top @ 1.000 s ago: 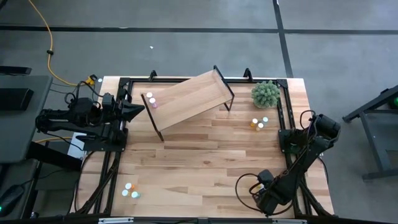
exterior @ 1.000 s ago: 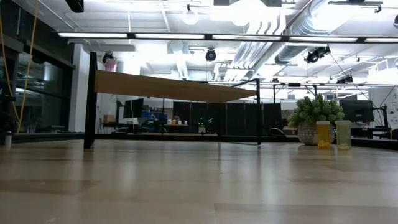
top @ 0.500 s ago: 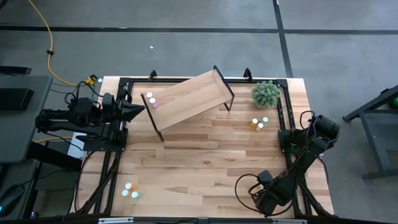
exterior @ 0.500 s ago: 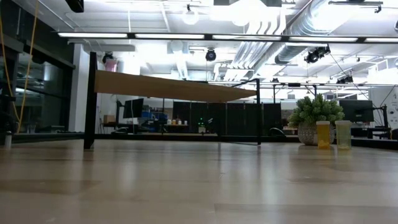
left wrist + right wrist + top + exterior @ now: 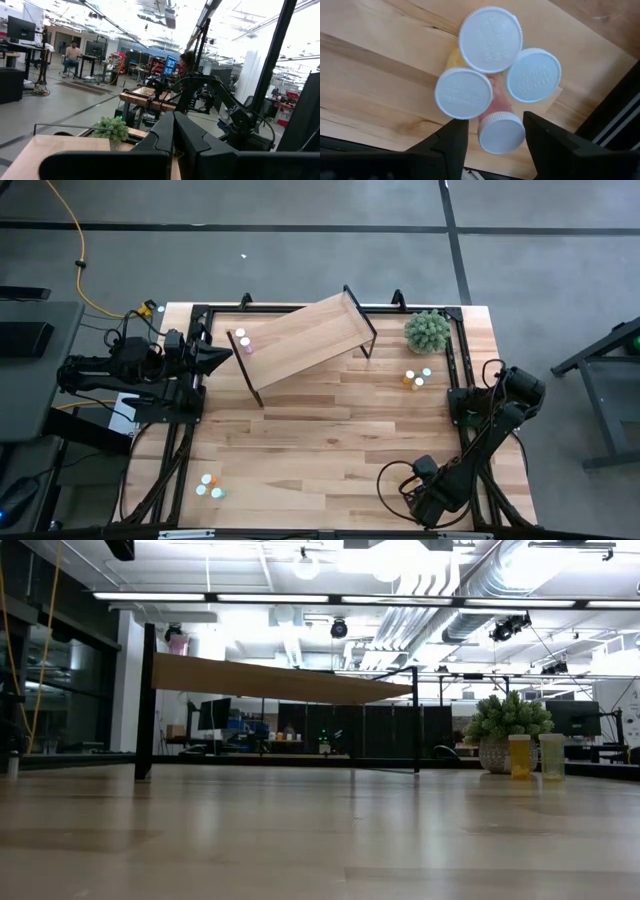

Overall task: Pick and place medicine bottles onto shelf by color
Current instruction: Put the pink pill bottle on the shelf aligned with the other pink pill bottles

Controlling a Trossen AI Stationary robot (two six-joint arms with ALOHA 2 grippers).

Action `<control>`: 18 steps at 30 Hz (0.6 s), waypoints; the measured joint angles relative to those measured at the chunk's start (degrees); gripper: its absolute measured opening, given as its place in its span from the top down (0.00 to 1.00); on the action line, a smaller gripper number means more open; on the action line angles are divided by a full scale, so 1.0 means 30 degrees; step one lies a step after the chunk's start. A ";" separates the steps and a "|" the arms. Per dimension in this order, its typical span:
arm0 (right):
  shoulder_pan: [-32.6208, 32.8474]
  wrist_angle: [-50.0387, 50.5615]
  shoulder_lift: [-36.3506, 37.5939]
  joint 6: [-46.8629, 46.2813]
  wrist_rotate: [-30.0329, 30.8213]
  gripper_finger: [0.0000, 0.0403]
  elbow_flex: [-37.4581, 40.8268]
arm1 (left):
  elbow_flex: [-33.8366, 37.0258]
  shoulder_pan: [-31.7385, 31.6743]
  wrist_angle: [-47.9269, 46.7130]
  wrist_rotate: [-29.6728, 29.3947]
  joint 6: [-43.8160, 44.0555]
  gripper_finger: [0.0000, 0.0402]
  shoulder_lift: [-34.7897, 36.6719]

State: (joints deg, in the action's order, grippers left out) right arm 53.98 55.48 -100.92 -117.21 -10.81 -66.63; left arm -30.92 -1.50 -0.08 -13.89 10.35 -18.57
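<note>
High view: looked straight down, far off, on the whole table [image 5: 330, 440] and both arms.
Low view: sat at tabletop height, faced level across the boards toward the shelf [image 5: 270, 680] and the plant [image 5: 507, 718], room behind.
Left wrist view: faced out level over the table edge into the room; shared the plant [image 5: 112, 129] with the low view.
Right wrist view: looked down, very close, on four white caps [image 5: 490, 39].

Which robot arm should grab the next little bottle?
Probably the right. Its gripper hangs right above four white-capped medicine bottles, fingers open on either side of the nearest bottle. The left gripper waits shut at the table's left edge, high above the nearest bottles.
</note>
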 joint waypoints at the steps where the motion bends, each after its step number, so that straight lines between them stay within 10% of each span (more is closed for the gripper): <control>1: 0.0000 0.0000 0.0000 0.0000 0.0000 0.59 0.0000 | 0.0000 0.0000 0.0001 -0.0001 0.0000 1.00 0.0000; 18: 0.0236 0.0104 0.0439 0.1864 -0.0220 0.71 -0.1607 | 0.0000 0.0000 0.0002 -0.0080 0.0000 1.00 0.0000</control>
State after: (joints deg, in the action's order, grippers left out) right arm 54.68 55.80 -99.61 -111.61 -11.47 -71.45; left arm -30.92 -1.50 -0.08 -14.13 10.35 -18.57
